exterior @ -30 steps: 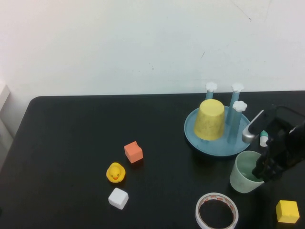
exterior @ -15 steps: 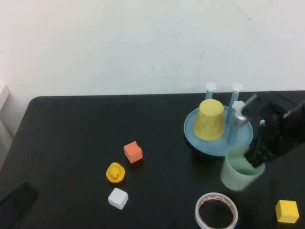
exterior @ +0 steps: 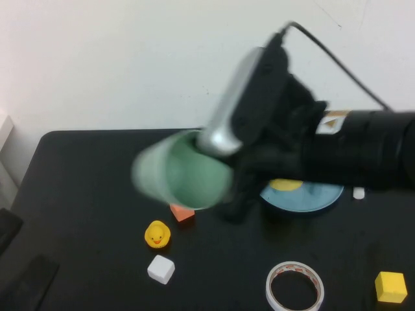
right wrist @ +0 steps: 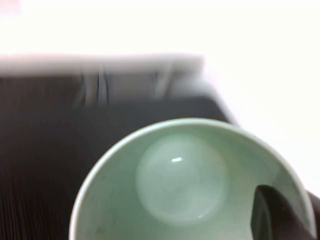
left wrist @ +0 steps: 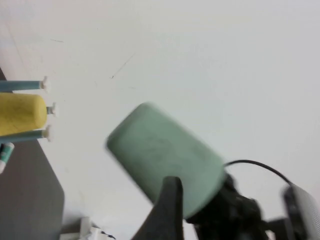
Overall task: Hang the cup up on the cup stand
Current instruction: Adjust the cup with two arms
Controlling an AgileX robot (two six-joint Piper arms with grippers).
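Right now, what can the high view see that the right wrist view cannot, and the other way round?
Only the high view shows the duck, orange block, white cube, tape roll, yellow cube and cup stand.

Only the right wrist view looks straight into the cup's bottom.

Both show the mint-green cup, gripped at its rim by the right hand. The left hand shows only in the high view.

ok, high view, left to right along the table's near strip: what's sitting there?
Left gripper at the near-left corner → yellow duck → white cube → tape roll → yellow cube. Higher up, the right gripper carries the cup in the air, left of the cup stand.
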